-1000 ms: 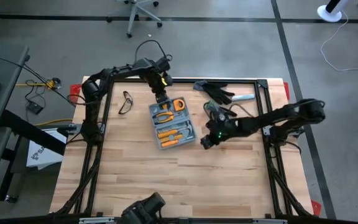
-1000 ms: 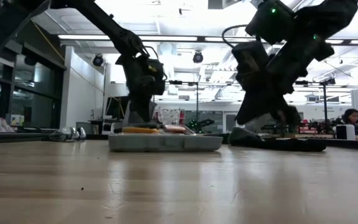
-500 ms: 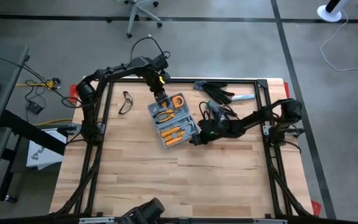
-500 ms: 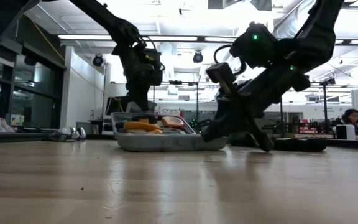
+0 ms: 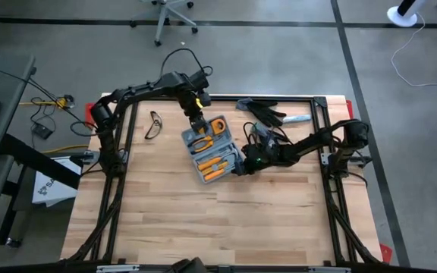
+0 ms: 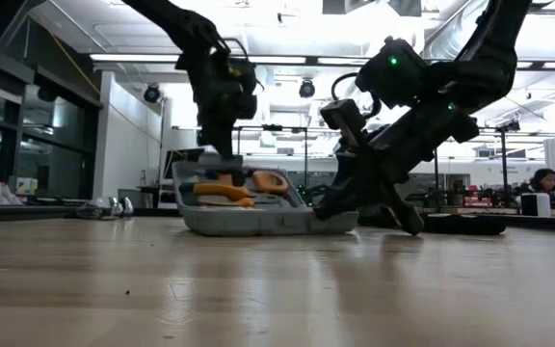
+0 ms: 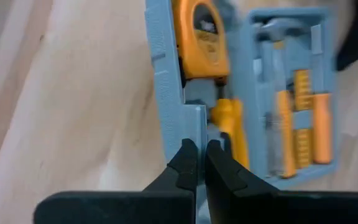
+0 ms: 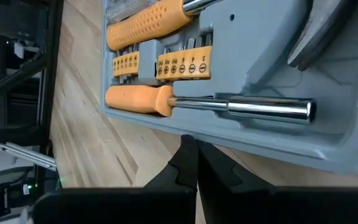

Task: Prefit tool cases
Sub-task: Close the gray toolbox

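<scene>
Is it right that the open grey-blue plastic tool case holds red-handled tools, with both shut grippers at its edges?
Not quite: the handles are orange, not red, as the right wrist view shows. The grey-blue plastic tool case does lie open, with the shut left gripper at its far edge and the shut right gripper at its near right corner.

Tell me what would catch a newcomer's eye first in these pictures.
The open grey-blue tool case, full of orange-handled tools, sits on the far middle of the wooden table. The left gripper presses shut at its far edge, and the right gripper is shut at its near right corner. Black work gloves lie at the far right, safety glasses at the far left.
</scene>
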Controlling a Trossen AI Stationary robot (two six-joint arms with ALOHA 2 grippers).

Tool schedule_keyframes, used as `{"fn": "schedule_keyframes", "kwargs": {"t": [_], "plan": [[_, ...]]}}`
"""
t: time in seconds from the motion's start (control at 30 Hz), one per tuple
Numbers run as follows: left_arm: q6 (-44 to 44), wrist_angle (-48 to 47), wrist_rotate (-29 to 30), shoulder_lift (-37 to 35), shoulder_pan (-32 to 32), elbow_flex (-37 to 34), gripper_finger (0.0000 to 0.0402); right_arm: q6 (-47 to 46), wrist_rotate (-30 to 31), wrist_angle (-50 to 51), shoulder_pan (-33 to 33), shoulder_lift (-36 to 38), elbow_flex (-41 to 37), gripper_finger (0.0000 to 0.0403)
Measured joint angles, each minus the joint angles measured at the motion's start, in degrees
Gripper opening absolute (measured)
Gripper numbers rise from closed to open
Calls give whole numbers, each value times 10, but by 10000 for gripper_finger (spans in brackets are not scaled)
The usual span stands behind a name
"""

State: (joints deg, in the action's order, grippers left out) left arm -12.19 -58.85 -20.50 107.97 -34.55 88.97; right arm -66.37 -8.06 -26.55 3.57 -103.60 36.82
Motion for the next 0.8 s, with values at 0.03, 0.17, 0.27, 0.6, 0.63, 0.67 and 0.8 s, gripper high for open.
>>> {"fn": "schedule_keyframes", "kwargs": {"t": [0.03,0.17,0.27,0.6,0.63,0.67,0.8], "plan": [[4,0,-6,-7,2,0,1,0,0,2,0,0,0,0],[31,-2,-31,-32,9,0,1,3,6,8,1,0,0,0],[58,3,-63,-44,26,0,1,4,14,15,3,0,0,0],[120,82,-77,-1,157,-3,1,8,16,23,22,4,0,0],[126,95,-70,9,170,-8,1,8,17,29,22,12,0,0],[133,111,-64,17,182,-16,1,10,20,47,22,22,-1,0],[154,158,-32,51,221,-64,0,34,52,176,0,98,-5,0]]}}
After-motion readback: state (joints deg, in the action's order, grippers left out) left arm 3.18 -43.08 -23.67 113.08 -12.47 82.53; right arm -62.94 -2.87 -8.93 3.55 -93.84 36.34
